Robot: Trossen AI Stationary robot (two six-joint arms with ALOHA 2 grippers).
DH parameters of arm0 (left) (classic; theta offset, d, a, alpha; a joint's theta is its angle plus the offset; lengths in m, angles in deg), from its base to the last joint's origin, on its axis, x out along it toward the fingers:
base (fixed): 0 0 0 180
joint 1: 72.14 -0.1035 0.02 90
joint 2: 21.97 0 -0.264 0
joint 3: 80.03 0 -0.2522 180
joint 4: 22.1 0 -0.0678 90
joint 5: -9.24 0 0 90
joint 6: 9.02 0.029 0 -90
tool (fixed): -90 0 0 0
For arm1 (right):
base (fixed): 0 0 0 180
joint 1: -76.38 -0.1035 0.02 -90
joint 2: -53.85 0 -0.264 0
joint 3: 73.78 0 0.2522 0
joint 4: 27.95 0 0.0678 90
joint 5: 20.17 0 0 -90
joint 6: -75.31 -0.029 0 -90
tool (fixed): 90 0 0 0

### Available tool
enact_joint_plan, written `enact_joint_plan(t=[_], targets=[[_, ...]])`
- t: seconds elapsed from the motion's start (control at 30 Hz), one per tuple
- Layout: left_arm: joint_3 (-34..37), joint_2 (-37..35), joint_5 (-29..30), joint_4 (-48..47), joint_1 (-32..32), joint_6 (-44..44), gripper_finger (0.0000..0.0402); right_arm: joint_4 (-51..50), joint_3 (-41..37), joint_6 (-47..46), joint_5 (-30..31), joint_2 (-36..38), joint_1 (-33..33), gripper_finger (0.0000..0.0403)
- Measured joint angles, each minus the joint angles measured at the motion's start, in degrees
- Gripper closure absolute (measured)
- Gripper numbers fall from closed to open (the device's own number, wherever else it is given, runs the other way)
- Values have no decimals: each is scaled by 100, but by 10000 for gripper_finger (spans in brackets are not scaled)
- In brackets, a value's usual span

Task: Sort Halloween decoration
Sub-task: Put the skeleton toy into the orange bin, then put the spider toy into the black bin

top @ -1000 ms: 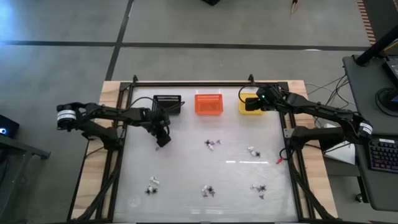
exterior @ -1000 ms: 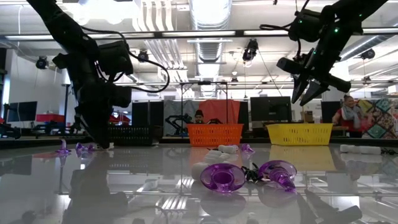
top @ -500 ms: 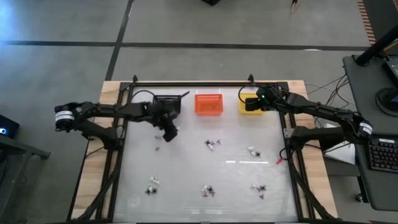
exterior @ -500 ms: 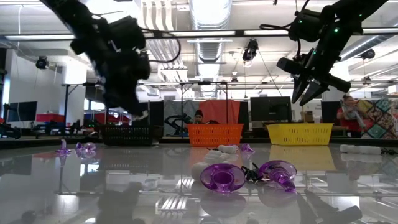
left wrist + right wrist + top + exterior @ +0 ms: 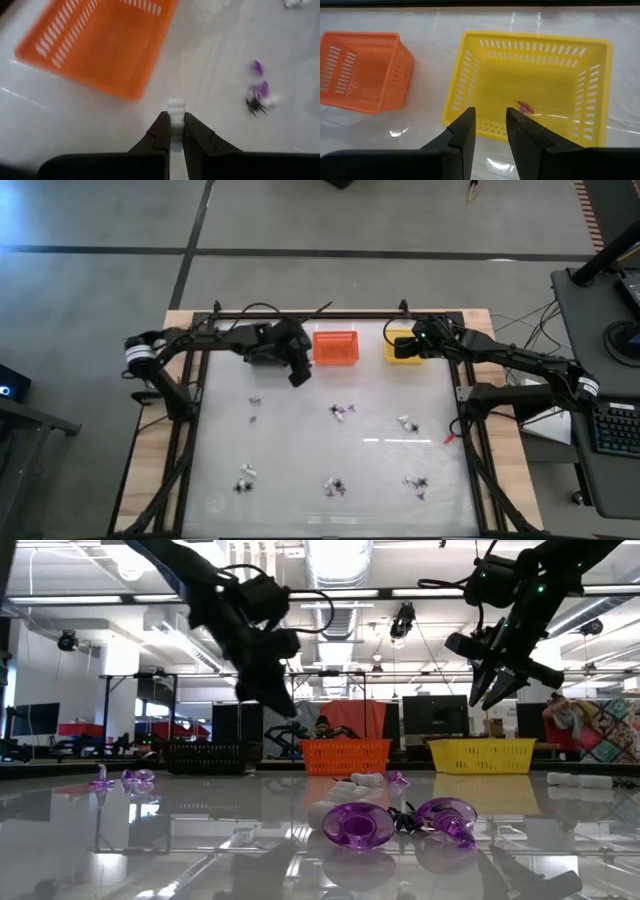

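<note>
My left gripper (image 5: 298,376) hangs above the table beside the near left corner of the orange basket (image 5: 336,346), shut on a small white Halloween decoration piece (image 5: 175,107). My right gripper (image 5: 490,122) stands open above the yellow basket (image 5: 530,85) with nothing between its fingers. A small pinkish piece (image 5: 525,106) lies on that basket's floor. More decoration lies in small clusters on the table: purple, white and black bits (image 5: 342,412), (image 5: 407,422), (image 5: 245,475), (image 5: 335,486), (image 5: 416,483) and purple bits (image 5: 253,402). My left gripper pinches the white piece between its two fingers at their free ends; the piece's end (image 5: 175,104) sticks out past the tips. The fingers slant down toward the table's right and far side. The piece is lifted clear of the table.
The black basket (image 5: 205,755) stands left of the orange basket (image 5: 345,755) along the far edge; in the high view my left arm covers most of it. A black frame rail (image 5: 300,314) runs along the far edge. People sit in the room behind.
My left gripper has risen from the table's left middle and swung toward the far right, up to the orange basket, rolling as it went, and has carried the white piece with it. Purple bits stay where it was. My right arm has kept still.
</note>
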State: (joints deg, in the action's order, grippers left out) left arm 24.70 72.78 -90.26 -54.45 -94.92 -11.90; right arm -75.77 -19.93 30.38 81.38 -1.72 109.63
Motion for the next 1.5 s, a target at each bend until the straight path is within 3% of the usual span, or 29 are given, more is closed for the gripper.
enact_joint_plan(t=[0.17, 0.47, 0.87, 1.17, 1.5], targets=[[-489, 485, -23, 10, -221, 187, 402, -5, -1, 15, 0, 0, 0, 302], [-1309, 1112, -804, 17, -603, 355, 399, -12, -1, 163, 0, 0, 0, 302], [-1773, 1496, -955, 7, -846, 389, 321, -20, -1, 518, 0, 0, 0, 301], [-1754, 1350, -955, -545, -897, 450, 293, -13, -1, 810, -43, 0, 0, 302], [-1746, 677, -957, -1543, -816, 696, 292, 63, -1, 1106, -874, 0, -85, 300]])
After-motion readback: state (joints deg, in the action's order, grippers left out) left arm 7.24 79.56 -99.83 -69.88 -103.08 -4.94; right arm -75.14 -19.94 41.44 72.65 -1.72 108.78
